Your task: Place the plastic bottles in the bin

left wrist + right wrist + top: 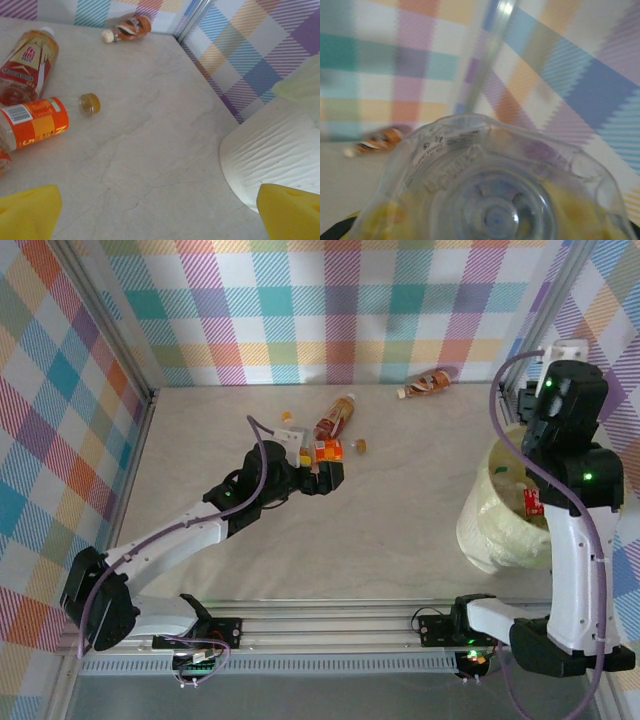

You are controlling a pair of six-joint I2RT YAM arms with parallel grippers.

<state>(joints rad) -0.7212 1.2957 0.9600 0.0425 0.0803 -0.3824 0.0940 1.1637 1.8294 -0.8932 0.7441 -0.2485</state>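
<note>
My left gripper (pixel 325 475) (pixel 160 215) hangs open over bare table, its yellow fingertips (pixel 27 212) wide apart with nothing between them. Just beyond it lies an orange-labelled bottle (pixel 35 122) (pixel 329 449), on its side. A brown bottle with a red label (pixel 27 65) (pixel 335 417) lies beyond it. A third bottle (pixel 427 384) (pixel 127 29) rests against the far wall. My right gripper (pixel 560 365) (pixel 490 215) is shut on a clear bottle (pixel 490 175) whose base faces the camera. It is raised above the far side of the cream bin (pixel 500 530) (pixel 272 155).
The checked walls and a metal corner post (pixel 192 17) close in the table at the back right. The bin stands at the right edge, with a red-labelled item (pixel 532 502) inside it. A small pale piece (pixel 287 416) lies near the brown bottle.
</note>
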